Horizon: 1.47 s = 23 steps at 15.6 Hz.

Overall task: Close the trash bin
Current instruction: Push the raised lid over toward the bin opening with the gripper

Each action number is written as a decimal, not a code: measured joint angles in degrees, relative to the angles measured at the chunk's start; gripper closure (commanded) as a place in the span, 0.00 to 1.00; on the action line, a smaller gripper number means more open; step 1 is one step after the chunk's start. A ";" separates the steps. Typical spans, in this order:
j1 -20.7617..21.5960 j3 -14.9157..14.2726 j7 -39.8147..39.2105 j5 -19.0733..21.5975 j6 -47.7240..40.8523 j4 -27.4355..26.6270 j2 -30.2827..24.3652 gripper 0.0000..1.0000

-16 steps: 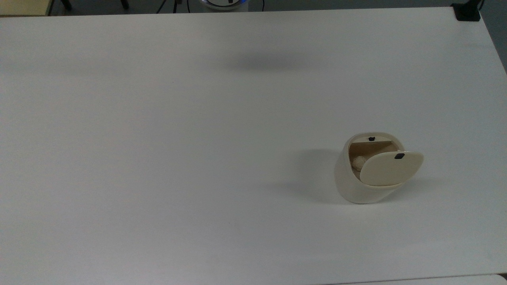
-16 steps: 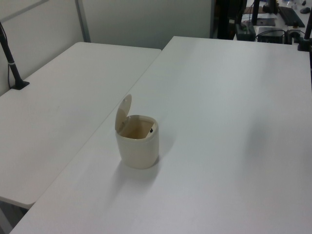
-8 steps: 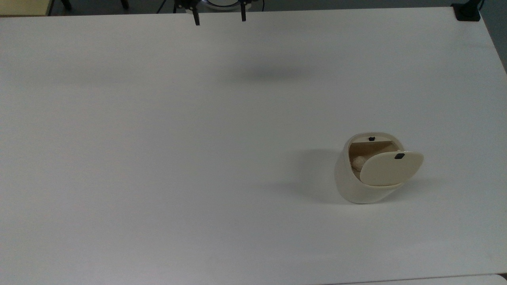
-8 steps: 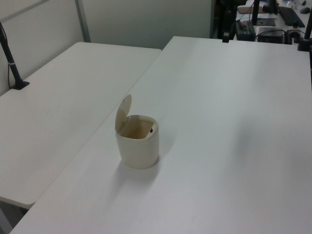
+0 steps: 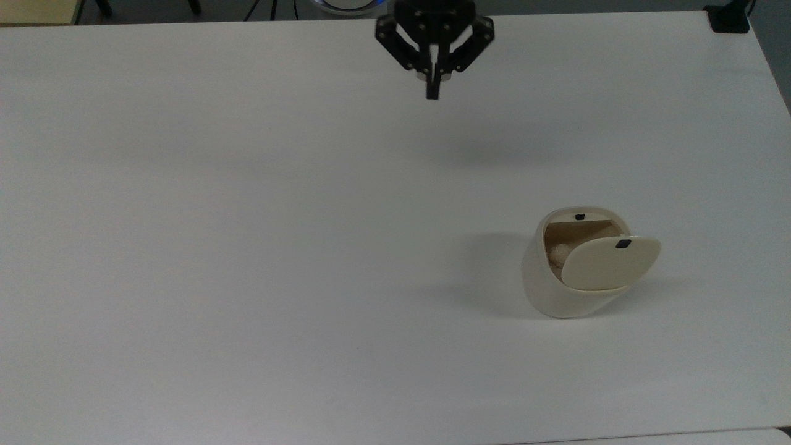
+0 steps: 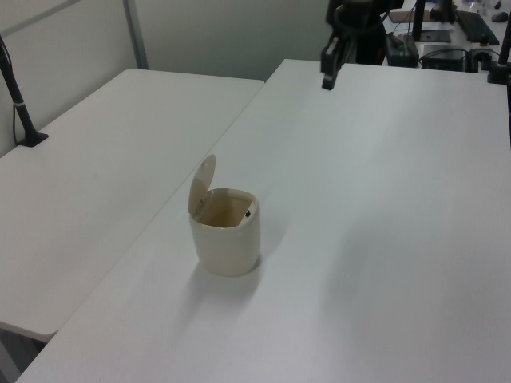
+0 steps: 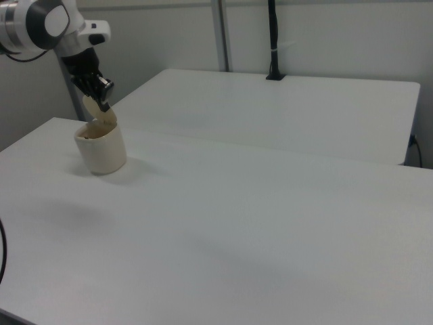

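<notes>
The trash bin (image 5: 553, 293) is a small cream plastic tub standing on the white table (image 5: 247, 247) at the top view's right. Its hinged lid (image 5: 609, 262) with a small black mark stands raised, leaving the mouth open; something pale lies inside. The left view has the bin (image 6: 229, 243) with its lid (image 6: 202, 183) upright, and the right view has the bin (image 7: 101, 150) at the right view's left. My black gripper (image 5: 432, 91) hangs shut and empty above the table's far edge, well away from the bin; I also see the gripper (image 6: 327, 80) in the left view.
A second white table (image 6: 96, 159) adjoins on the left view's left, with a black clamped post (image 6: 20, 104) on it. A black clamp (image 5: 729, 18) sits at the top view's upper right corner. Desks with equipment (image 6: 447, 40) stand beyond the far edge.
The gripper has come in over the table's far edge, moving toward the top view's right and downward, and its fingers went from apart to shut. The bin and lid stayed still.
</notes>
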 measured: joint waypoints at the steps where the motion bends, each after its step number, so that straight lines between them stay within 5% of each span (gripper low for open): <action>1: 1.42 0.02 4.65 -0.86 1.38 1.44 2.01 1.00; 7: 7.41 0.03 26.54 -3.41 16.72 7.83 12.44 1.00; 12: 8.11 -0.18 39.22 -3.68 29.90 11.14 18.49 1.00; 23: 9.24 -0.31 50.64 -4.26 38.44 15.60 26.07 1.00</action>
